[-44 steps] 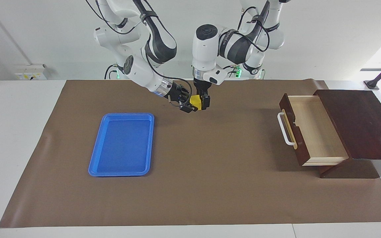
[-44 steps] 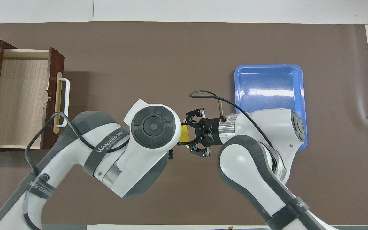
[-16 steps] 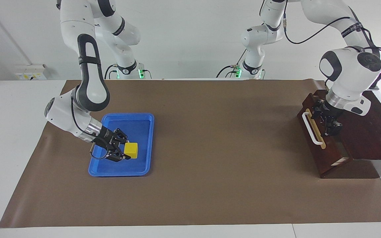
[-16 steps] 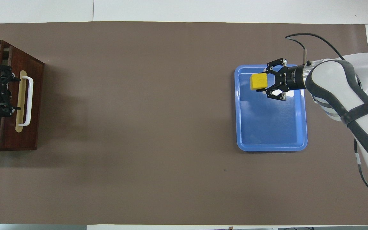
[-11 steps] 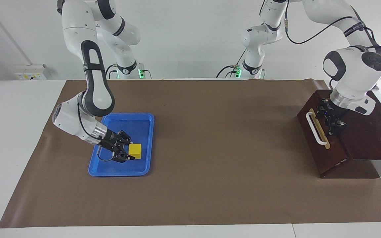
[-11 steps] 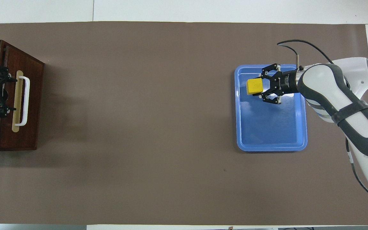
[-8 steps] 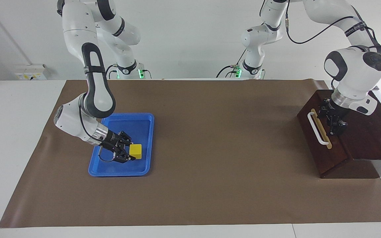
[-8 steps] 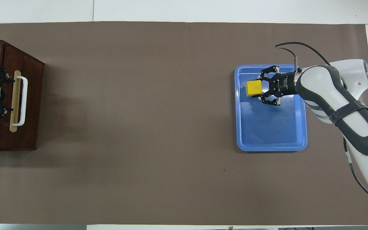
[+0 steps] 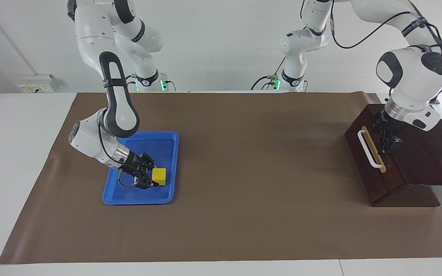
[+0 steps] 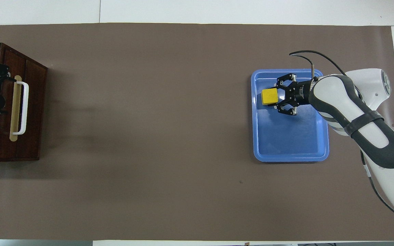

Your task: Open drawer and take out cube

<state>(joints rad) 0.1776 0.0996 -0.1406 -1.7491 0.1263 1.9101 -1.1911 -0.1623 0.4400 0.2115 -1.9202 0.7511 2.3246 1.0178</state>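
The cube (image 9: 159, 176) is held low inside the blue tray (image 9: 167, 197) by the right pincer (image 9: 149, 178), seemingly for release (contact with the floor cannot be told). The drawer (image 9: 374, 168) is shut, the left pincer (image 9: 389, 138) over its cabinet, open and empty.

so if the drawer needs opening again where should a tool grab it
Take the drawer by its white bar handle, near the middle of the bar. It stands off the front on a tan strip, leaving a gap for one finger. Come from in front, fingers closing across the bar, and pull straight out. The left tool is already over the cabinet top beside it.
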